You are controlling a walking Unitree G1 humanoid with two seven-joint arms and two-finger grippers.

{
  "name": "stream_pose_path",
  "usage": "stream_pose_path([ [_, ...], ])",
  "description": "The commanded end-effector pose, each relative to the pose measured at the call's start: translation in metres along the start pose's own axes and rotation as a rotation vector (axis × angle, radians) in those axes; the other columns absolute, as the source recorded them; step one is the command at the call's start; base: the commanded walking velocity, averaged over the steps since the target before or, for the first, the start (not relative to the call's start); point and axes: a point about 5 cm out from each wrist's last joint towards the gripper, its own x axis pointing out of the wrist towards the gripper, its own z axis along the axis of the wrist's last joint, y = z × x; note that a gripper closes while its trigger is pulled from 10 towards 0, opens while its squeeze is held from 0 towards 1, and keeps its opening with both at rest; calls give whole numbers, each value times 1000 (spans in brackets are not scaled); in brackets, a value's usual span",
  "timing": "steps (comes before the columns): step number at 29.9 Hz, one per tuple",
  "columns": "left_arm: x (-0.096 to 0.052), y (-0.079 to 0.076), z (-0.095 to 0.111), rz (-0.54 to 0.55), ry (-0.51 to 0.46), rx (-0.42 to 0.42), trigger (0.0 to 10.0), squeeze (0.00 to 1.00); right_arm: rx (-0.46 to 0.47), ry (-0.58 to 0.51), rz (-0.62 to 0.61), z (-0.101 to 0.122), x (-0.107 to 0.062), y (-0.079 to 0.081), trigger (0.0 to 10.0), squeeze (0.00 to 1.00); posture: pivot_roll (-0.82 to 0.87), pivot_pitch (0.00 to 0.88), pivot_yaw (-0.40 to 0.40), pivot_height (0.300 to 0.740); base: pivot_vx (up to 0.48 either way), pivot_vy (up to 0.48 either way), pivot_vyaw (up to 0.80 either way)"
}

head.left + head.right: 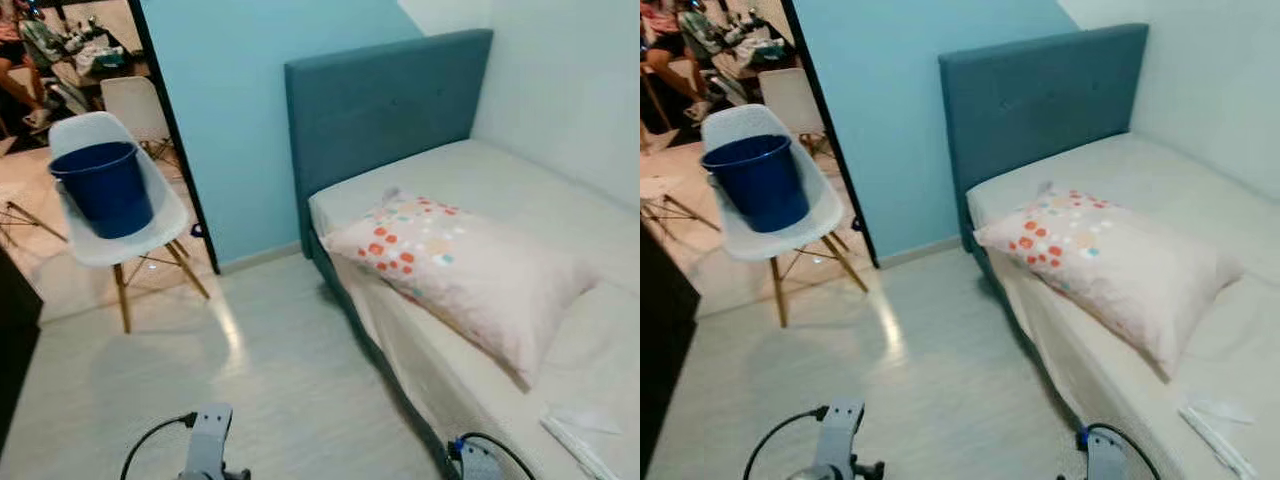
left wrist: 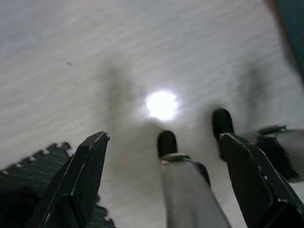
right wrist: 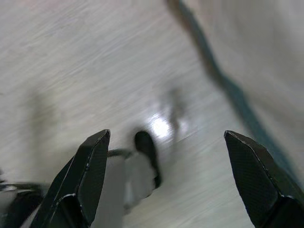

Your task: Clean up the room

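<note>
A: What do the wrist views give that the head views do not?

B: The fingers; the left gripper [image 2: 164,183] hangs released over the pale wood-grain floor [image 2: 95,57], its two black fingers spread wide with nothing between them; the right gripper [image 3: 166,178] is likewise released above the same floor, with a dark teal strip of the bed base crossing toward one o'clock. Each wrist view also catches the robot's own dark-tipped feet and a bright glare spot on the floor.

A: And the head views?

B: The room; a teal upholstered bed with a tall padded headboard [image 1: 385,105] fills the two-to-four o'clock side; a cream pillow with orange and teal dots [image 1: 460,270] lies tilted across the bare mattress, and some white paper [image 1: 580,430] rests on the mattress at five o'clock.

A: Anything at the left?

B: A white moulded chair on wooden legs [image 1: 120,240] at ten o'clock, with a dark blue plastic bucket [image 1: 105,185] standing on its seat; behind it, a light blue wall [image 1: 230,100] and a doorway; through it, a person's legs at eleven o'clock.
</note>
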Motion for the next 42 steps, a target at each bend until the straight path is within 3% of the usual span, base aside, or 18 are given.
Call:
stream_pose_path([
  [1,-3,4,-19,30,48,-38,10000,0,-57,14,50,2,2,9,10000,0,-76,0,-52,740,0,0,0],
  [8,-8,18,-38,107,75,-93,10000,0,-152,8,127,12,5,24,10000,0,-11,0,-98,740,0,0,0],
  [14,-16,44,-50,189,81,-127,10000,0,-163,12,153,17,7,34,10000,0,50,0,-88,740,0,0,0],
  [15,-18,52,-52,207,81,-128,10000,0,-131,5,143,18,7,36,10000,0,50,0,-75,740,0,0,0],
  [18,-19,55,-52,211,80,-124,10000,0,-108,-1,136,19,7,36,10000,0,49,0,-73,740,0,0,0],
  [21,-18,63,-37,215,57,-88,10000,0,-33,-4,101,19,7,33,10000,0,32,0,-62,740,0,0,0],
  [24,-16,63,-27,214,39,-70,10000,0,-26,2,90,17,7,31,10000,0,23,0,-65,740,0,0,0],
  [28,-13,59,-10,211,-6,-118,10000,0,-1,-7,98,23,8,32,10000,0,10,0,-108,740,0,0,0],
  [34,-10,48,-13,175,-24,-153,10000,0,-65,-2,119,23,8,30,10000,0,-1,0,-126,740,0,0,0],
  [38,-9,32,-24,127,-1,-99,10000,0,-71,-83,104,40,8,25,10000,0,-40,0,-86,740,0,0,0],
  [42,-9,30,-25,113,-10,-63,10000,0,-59,-135,105,43,8,26,10000,0,-41,0,-58,740,0,0,0],
])
